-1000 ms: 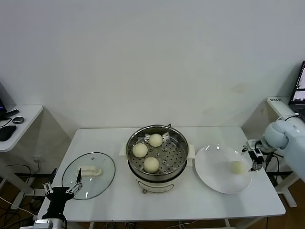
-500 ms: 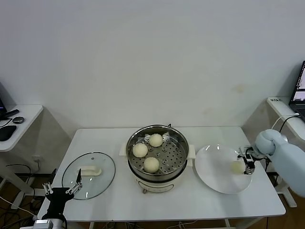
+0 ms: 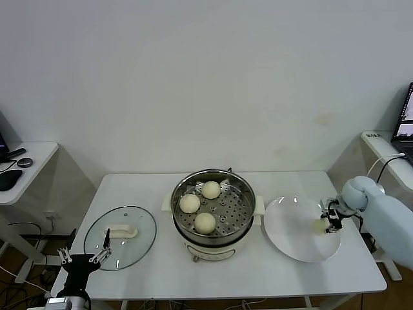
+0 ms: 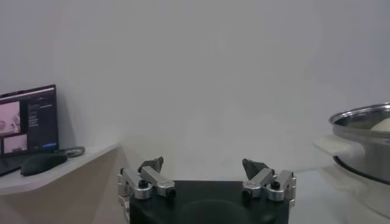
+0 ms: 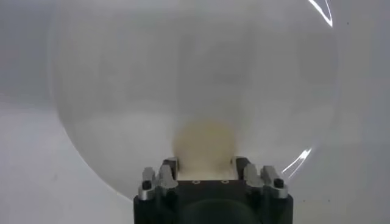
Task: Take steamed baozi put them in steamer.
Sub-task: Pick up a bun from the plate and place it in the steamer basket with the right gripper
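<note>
The right arm reached in from three o'clock, its tool point(image 3: 329, 218) lowered with both fingers point(image 5: 169, 172) spread apart and pointing almost straight down. The left arm sat parked low at seven o'clock, its tool point(image 3: 84, 254) spread wide, gripping nothing.

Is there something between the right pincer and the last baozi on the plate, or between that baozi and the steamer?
Nothing visible. The right pincer is open around the baozi on the plate. The steamer stands uncovered; its lid lies aside.
</note>
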